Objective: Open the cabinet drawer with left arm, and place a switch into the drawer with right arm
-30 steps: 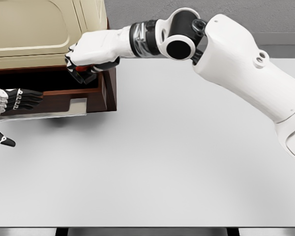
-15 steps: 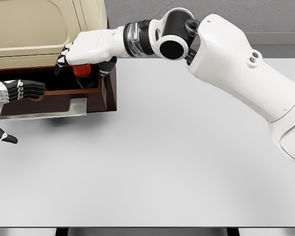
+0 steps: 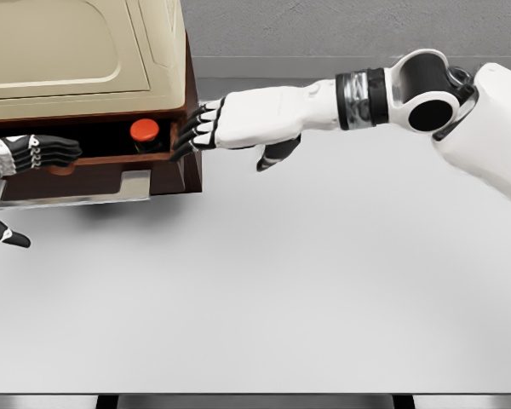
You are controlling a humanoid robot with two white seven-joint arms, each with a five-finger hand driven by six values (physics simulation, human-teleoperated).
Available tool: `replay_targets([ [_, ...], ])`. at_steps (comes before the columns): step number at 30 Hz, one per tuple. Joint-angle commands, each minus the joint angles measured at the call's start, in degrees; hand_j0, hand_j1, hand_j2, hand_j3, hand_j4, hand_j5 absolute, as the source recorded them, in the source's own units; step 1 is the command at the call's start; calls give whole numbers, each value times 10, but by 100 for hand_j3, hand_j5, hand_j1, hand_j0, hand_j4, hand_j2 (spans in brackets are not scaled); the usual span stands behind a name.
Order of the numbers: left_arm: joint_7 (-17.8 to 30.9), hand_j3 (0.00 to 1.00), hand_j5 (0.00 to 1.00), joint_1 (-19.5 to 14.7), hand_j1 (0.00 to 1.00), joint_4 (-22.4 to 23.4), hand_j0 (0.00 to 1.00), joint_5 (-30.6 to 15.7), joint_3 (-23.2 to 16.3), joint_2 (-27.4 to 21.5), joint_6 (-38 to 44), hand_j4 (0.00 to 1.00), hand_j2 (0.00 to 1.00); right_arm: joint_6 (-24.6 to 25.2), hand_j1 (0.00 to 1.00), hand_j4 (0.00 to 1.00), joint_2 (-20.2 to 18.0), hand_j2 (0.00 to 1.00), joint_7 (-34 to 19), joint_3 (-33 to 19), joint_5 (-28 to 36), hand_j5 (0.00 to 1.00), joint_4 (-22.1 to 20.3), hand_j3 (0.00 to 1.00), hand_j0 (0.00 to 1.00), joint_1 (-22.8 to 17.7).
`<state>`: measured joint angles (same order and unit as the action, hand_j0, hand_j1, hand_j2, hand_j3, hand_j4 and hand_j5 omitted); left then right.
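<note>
Black-fingered and white-backed, your left hand sat at the picture's left edge, its fingers extended and lying along the front rail of the open drawer; whether they pressed on the rail or merely rested there could not be told, and the thumb hung apart below, holding nothing. You had the drawer pulled out of the dark brown cabinet, beneath the cream top panel. A pale metal plate showed on the drawer's front face, under the rail. Inside the drawer, toward its right end, you would have found the switch standing upright: a red round cap on a dark body, clear of both hands. Just right of it, your right hand was outside the drawer, palm turned down, fingers stretched flat with the dark fingertips at the cabinet's right front corner, apparently touching it. Its thumb pointed downward, and it gripped nothing. Your right arm ran back across the white table to the picture's right edge.
</note>
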<state>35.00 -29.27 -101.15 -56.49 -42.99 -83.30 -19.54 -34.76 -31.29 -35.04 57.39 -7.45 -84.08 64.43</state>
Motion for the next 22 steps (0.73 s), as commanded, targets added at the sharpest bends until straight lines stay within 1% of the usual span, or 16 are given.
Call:
replay_targets([
  [1, 0, 100, 100, -1, 100, 0, 100, -5, 2, 1, 0, 100, 100, -2, 100, 100, -79, 100, 0, -28, 25, 100, -8, 100, 100, -4],
  [3, 0, 100, 100, -1, 100, 0, 100, -5, 1, 12, -47, 100, 100, -2, 100, 100, -105, 100, 0, -53, 25, 100, -6, 100, 100, -37],
  [5, 0, 100, 100, -3, 100, 0, 100, -5, 1, 32, -104, 100, 100, -2, 100, 100, -122, 100, 0, -91, 25, 100, -4, 100, 100, -69],
  [7, 0, 100, 100, -5, 100, 0, 100, -5, 1, 47, -138, 100, 100, -2, 100, 100, -123, 100, 0, -94, 24, 100, 9, 100, 100, -77],
  [8, 0, 100, 100, -8, 100, 0, 100, -5, 0, 67, -147, 100, 100, -2, 100, 100, -125, 100, 0, -95, 25, 100, 11, 100, 100, -82],
  [10, 0, 100, 100, -11, 100, 0, 100, -3, 0, 90, -155, 100, 100, -2, 100, 100, -124, 100, 0, -95, 24, 100, 23, 100, 100, -84],
  [11, 0, 100, 100, -18, 100, 0, 100, -3, 0, 104, -155, 100, 100, -2, 100, 100, -125, 100, 0, -95, 24, 100, 27, 100, 100, -84],
  [13, 0, 100, 100, -19, 100, 0, 100, -1, 0, 107, -155, 100, 100, -2, 100, 100, -131, 100, 0, -95, 24, 100, 31, 100, 100, -94],
  [14, 0, 100, 100, -19, 100, 0, 100, 0, 0, 117, -155, 100, 100, -2, 100, 100, -138, 100, 0, -95, 24, 100, 33, 100, 100, -100],
  [17, 0, 100, 100, -19, 100, 0, 100, 0, -1, 124, -155, 100, 100, -2, 100, 100, -142, 100, 0, -95, 24, 100, 37, 100, 100, -108],
  [19, 0, 100, 100, -26, 100, 0, 100, 1, -2, 148, -155, 100, 100, -2, 100, 100, -149, 100, 0, -95, 24, 100, 45, 100, 100, -115],
  [21, 0, 100, 100, -27, 100, 0, 100, 10, -2, 162, -155, 100, 100, -2, 100, 100, -147, 100, 0, -95, 23, 100, 63, 100, 100, -116],
  [22, 0, 100, 100, -29, 100, 0, 100, 14, -2, 179, -155, 100, 100, -2, 100, 100, -143, 100, 0, -95, 23, 100, 69, 100, 100, -118],
])
